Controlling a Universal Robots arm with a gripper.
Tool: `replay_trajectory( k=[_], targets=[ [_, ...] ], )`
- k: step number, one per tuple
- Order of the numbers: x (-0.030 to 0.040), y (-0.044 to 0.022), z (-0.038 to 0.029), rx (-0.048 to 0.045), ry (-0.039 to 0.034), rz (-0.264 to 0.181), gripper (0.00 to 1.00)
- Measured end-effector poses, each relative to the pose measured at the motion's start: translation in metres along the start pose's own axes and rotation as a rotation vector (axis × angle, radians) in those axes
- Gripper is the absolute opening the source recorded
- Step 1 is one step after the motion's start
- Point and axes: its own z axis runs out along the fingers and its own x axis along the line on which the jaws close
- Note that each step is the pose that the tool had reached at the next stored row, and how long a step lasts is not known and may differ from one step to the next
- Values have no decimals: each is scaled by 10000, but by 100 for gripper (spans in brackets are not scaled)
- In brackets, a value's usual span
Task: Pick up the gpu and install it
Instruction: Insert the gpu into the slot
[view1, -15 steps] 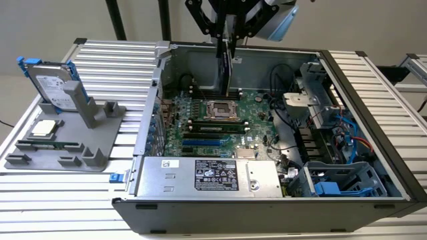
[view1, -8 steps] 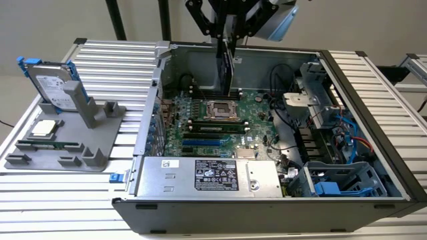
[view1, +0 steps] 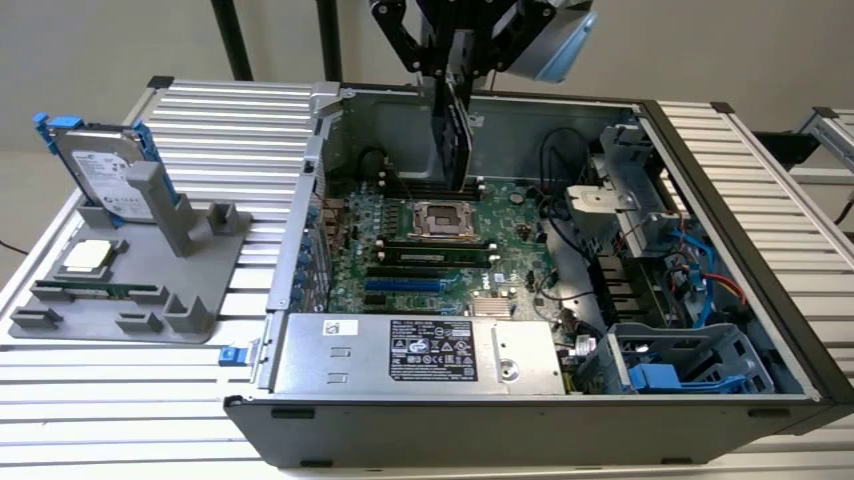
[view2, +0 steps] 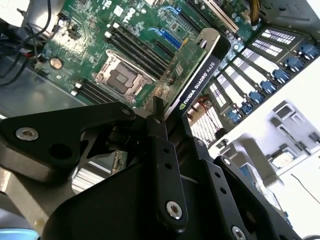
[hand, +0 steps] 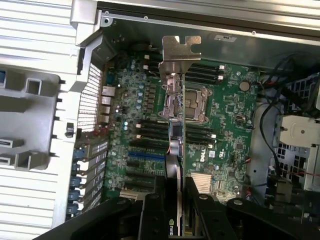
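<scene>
My gripper is shut on the gpu, which hangs on edge above the motherboard of the open computer case. The card's lower end hovers over the back part of the board, near the processor socket, apart from it. In the second wrist view the gpu shows its black cooler edge and green board, held between the black fingers. In the first wrist view the gpu's silver end bracket points away from the gripper, over the socket.
On the exterior view's left a grey holder carries a hard drive with a blue frame, a processor chip and a memory stick. Inside the case are the power supply, cables and a drive cage.
</scene>
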Motion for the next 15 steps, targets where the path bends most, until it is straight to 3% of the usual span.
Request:
replay_trajectory(
  k=[15],
  targets=[
    [0,0,0,-6,73,-1546,0]
  ],
)
